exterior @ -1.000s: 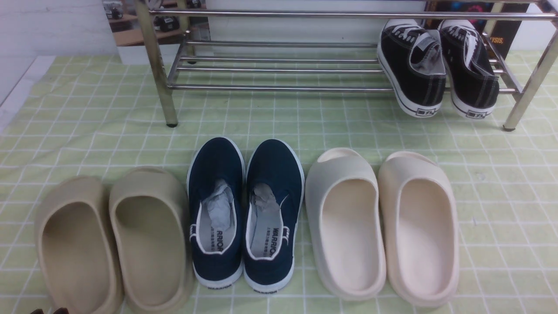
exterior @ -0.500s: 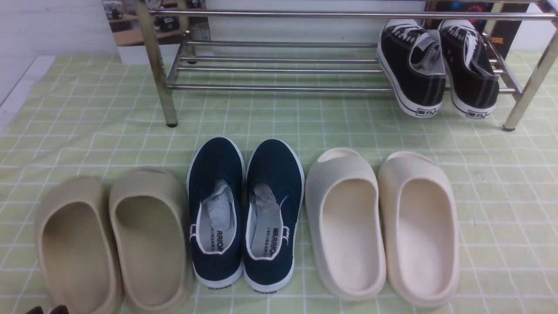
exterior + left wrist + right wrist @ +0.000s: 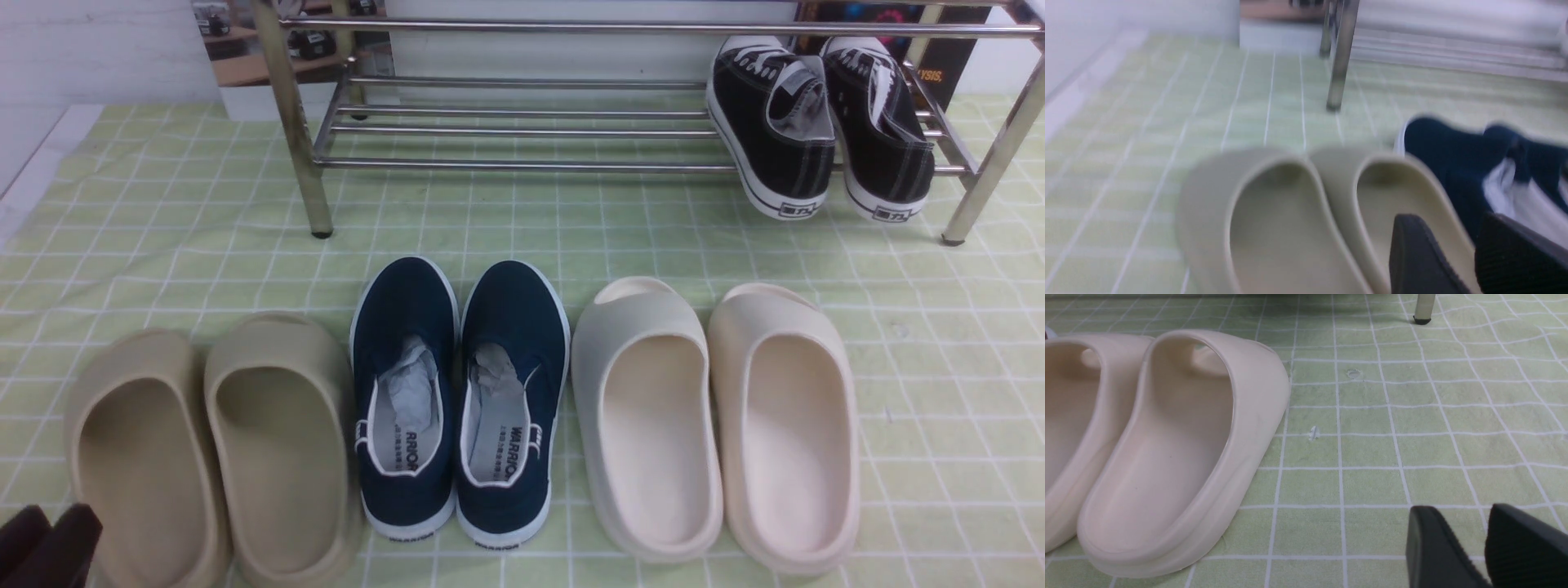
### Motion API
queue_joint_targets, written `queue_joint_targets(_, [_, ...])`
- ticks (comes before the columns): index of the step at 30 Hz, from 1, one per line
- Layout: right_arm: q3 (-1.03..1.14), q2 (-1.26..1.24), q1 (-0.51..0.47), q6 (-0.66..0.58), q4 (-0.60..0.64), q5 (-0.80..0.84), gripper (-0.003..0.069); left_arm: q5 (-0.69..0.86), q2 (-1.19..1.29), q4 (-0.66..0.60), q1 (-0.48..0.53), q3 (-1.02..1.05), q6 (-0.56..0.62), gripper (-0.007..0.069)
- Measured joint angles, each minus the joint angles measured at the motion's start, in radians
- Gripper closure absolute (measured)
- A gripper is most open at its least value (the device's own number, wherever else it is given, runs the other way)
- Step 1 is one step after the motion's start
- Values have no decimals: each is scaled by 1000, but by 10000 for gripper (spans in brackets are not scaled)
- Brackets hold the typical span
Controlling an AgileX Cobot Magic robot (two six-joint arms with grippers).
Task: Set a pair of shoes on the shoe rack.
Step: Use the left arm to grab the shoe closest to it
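I am viewing a green checked cloth [image 3: 163, 212] that is covering the whole work surface. The rack [image 3: 522, 163] is standing at the far side, its legs resting on the cloth. In the near row, cream slides [image 3: 653, 425] are lying on the right and beige slides [image 3: 277, 441] on the left. The shoes [image 3: 408, 310] are lying between them on the cloth, side by side and touching, toes pointing at the rack and well apart from it, with paper [image 3: 412, 380] filling both. Black sneakers [image 3: 784, 139] are sitting on the rack's lower tubes at its right end, heels overhanging toward me.

The left gripper [image 3: 1451, 218] is hovering near the heels of the beige slides, its fingers narrowly parted and gripping nothing. The right gripper [image 3: 1461, 508] is hovering over bare cloth to the right of the cream slides, its fingers likewise narrowly parted and empty.
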Motion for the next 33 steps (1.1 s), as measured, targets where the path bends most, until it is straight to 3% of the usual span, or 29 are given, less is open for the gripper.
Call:
queue_joint_targets(4, [0, 0, 0, 0, 0, 0, 420, -120, 0, -18, 0, 0, -6, 386])
queue_joint_targets(6, [0, 0, 0, 0, 0, 0, 420, -258, 0, -58, 0, 0, -41, 386])
queue_joint_targets(10, [0, 0, 0, 0, -1, 0, 420, -603, 0, -177, 0, -4, -257, 391])
queue_joint_targets(12, [0, 0, 0, 0, -1, 0, 420, -623, 0, -209, 0, -40, -294, 414])
queue_joint_targets(14, [0, 0, 0, 0, -1, 0, 420, -535, 2, -228, 0, -142, -290, 491])
queue_joint_targets(17, [0, 0, 0, 0, -1, 0, 420, -275, 85, -229, 0, -346, -197, 638])
queue_joint_targets(18, [0, 0, 0, 0, -1, 0, 420, -151, 147, -229, 0, -430, -133, 638])
queue_joint_targets(19, [0, 0, 0, 0, -1, 0, 420, -131, 158, -229, 0, -443, -124, 638])
queue_joint_targets(20, [0, 0, 0, 0, -1, 0, 420, 17, 256, -229, 0, -544, -72, 638])
queue_joint_targets(23, [0, 0, 0, 0, -1, 0, 420, 184, 450, -229, 0, -628, -1, 638])
queue_joint_targets(29, [0, 0, 0, 0, -1, 0, 420, 377, 772, -293, 0, -707, 18, 638])
queue_joint_targets(30, [0, 0, 0, 0, -1, 0, 420, 486, 882, -355, 0, -758, 19, 638])
queue_joint_targets(33, [0, 0, 0, 0, -1, 0, 420, 592, 1014, -423, -14, -828, 38, 638])
